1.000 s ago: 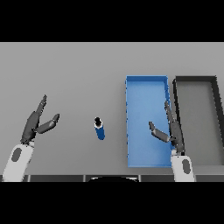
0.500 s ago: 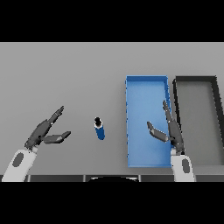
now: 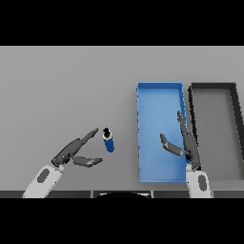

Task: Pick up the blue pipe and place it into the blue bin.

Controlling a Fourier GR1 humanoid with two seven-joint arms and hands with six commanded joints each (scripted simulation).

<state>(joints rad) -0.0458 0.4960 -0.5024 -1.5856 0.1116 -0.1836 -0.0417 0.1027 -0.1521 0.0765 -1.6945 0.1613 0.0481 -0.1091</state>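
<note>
My left hand point(image 3: 71, 152) sits with fingers and thumb spread apart, holding nothing; the fingertips reach toward 2 o'clock, just short of the blue pipe point(image 3: 108, 141), which stands on the grey table point(image 3: 62, 86) untouched. So I judge the pick not yet made; grasp, carry and drop remain. At 3 o'clock from the pipe lies the blue bin point(image 3: 159, 90), my right hand point(image 3: 183, 143) idle and open over it, possibly crowding the drop. A dark bin point(image 3: 214, 88) sits beyond.

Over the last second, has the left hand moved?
Yes. The left hand has swung right across the table toward the blue pipe, which stayed put; its fingers, open, now reach almost to the pipe.
</note>
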